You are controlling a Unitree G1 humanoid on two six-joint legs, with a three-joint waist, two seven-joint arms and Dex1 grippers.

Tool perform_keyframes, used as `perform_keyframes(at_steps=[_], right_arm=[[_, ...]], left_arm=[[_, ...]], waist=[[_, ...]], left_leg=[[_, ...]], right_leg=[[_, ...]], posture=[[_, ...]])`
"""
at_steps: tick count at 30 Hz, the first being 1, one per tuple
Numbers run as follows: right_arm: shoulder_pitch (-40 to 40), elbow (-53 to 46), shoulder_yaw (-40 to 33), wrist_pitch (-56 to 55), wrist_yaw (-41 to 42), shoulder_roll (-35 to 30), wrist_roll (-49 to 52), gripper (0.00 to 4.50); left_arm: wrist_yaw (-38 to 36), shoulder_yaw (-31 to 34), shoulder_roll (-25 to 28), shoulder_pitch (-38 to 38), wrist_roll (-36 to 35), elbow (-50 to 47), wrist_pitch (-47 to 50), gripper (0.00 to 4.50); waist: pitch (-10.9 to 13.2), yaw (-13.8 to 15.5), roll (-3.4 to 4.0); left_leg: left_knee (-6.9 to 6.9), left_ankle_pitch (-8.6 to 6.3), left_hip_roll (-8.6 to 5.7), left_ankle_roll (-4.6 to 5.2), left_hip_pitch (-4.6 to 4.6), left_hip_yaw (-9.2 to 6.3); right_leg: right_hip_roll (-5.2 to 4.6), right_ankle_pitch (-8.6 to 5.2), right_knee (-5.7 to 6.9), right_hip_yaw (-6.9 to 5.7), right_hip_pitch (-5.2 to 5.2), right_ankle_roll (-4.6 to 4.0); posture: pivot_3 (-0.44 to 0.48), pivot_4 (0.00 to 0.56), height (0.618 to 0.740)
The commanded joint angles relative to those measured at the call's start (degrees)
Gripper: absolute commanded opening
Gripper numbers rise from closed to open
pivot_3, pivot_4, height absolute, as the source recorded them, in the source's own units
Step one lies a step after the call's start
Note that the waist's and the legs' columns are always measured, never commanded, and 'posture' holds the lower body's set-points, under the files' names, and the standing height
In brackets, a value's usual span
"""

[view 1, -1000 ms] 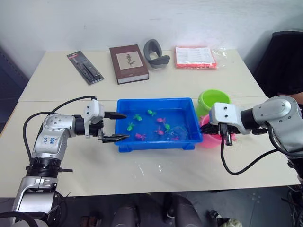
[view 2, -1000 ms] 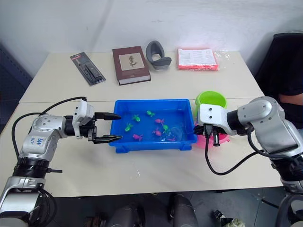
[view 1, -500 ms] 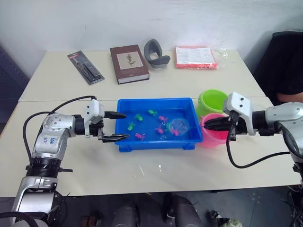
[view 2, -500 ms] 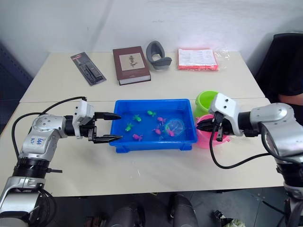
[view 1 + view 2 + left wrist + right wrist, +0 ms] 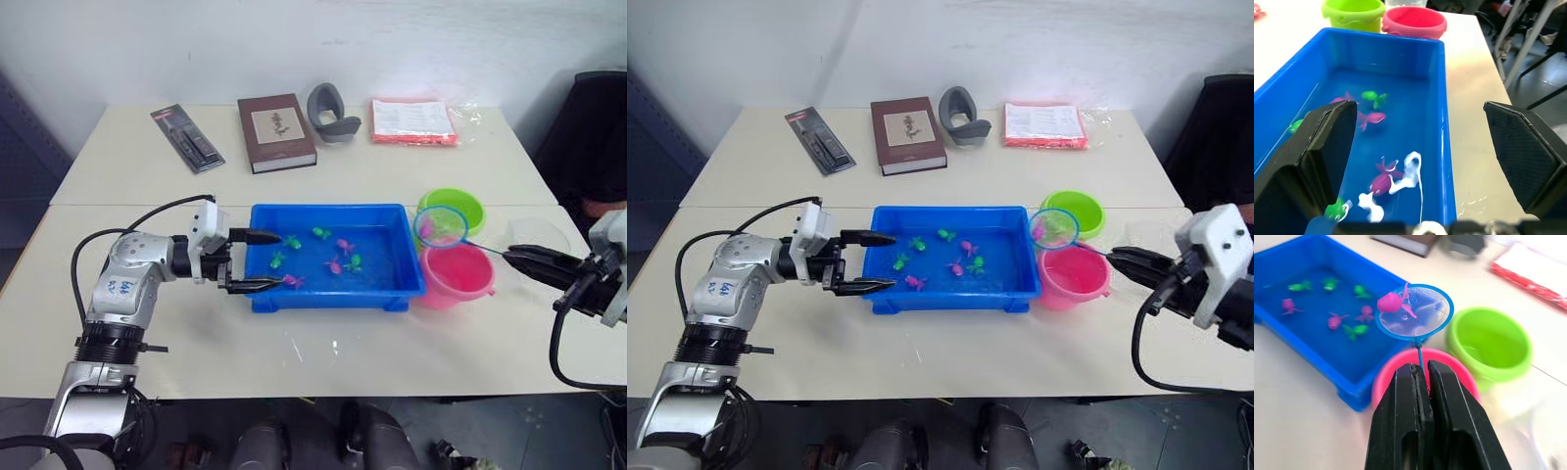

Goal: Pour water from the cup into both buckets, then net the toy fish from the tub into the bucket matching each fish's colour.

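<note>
Pale surface [image 5: 323,343], white wall behind; book [image 5: 276,131], grey holder [image 5: 333,108] and red-edged packet [image 5: 413,118] along the far side, all well beyond either pincer.

Right pincer [image 5: 1420,374]: together, clamped on the net [image 5: 1415,312] stick. Stick running straight out ahead of the fingertips, hoop at its far end, raised off the surface. One pink fish [image 5: 1392,301] lying in the mesh at the hoop's rim. Pink bucket [image 5: 1427,367] right below the fingertips and the stick, a little nearer the pincer than the hoop is; green bucket [image 5: 1488,343] just beside it, further out. Hoop seemingly poised over the pink bucket's far rim, toward the tub [image 5: 333,294]. Judged: a short draw back along the stick's own line, then a tip of the hoop, to drop the fish into pink and not green.

Cup [image 5: 534,235] near the right pincer, beside the buckets.

Left pincer [image 5: 257,261]: apart, holding nothing, fingers straddling the tub's near end wall. Remaining fish, green and pink, afloat in the tub ahead of it.
</note>
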Motion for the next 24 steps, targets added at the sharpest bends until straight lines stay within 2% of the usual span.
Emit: perform_keyframes(at_steps=[1,8,14,17,19,24], right_arm=[[4.1,-5.3,-5.0,-2.1,-4.1,3.0,-0.3,0.0],[12.3,-7.3,-3.9,-10.4,-9.1,7.0,-5.4,0.0],[20.1,-2.5,2.5,-38.7,-11.2,6.4,-25.0,0.0],[22.3,0.5,4.7,-52.6,-16.0,7.7,-34.7,0.0],[23.7,2.9,5.6,-60.8,-21.4,6.8,-45.0,0.0],[25.4,8.3,6.4,-70.7,-30.0,8.2,-55.4,0.0]], left_arm=[[0.2,-0.6,-1.5,-1.6,-0.7,-0.4,-0.1,4.46],[-0.4,-1.4,-3.0,-2.5,-0.4,0.7,-0.5,4.46],[-0.1,-1.7,-4.3,-2.5,-0.5,0.5,-1.0,4.46],[0.2,-1.8,-4.8,-1.7,-0.3,0.0,-1.1,4.46],[0.5,-1.8,-5.1,-1.2,-0.1,-0.2,-1.4,4.46],[1.1,-1.8,-6.0,-1.2,0.0,0.2,-2.3,4.46]], waist=[[0.0,0.0,0.0],[0.0,-0.2,0.01],[0.0,-0.1,0.04],[0.0,-0.1,0.04],[0.0,-0.2,0.04],[0.0,-0.3,0.04]], left_leg=[[-0.01,0.0,0.0,0.0,0.01,0.01],[-0.05,0.0,0.0,0.0,0.13,0.13],[-0.07,0.0,-0.02,0.0,0.21,0.22],[-0.07,0.0,-0.04,0.0,0.22,0.24],[-0.07,0.0,-0.03,0.0,0.24,0.28],[-0.08,0.0,0.01,-0.02,0.35,0.37]], right_leg=[[0.01,0.0,0.0,0.01,0.0,0.0],[0.09,0.0,0.01,0.07,0.0,0.0],[0.11,0.0,-0.04,0.27,0.0,0.0],[0.12,0.0,-0.06,0.43,0.0,0.0],[0.14,0.0,-0.07,0.52,0.0,0.0],[0.15,-0.02,-0.1,0.65,0.0,-0.02]], posture=[[0.0,0.15,0.74],[0.0,0.15,0.74],[0.0,0.15,0.74],[0.0,0.15,0.74],[0.0,0.15,0.74],[0.0,0.15,0.74]])
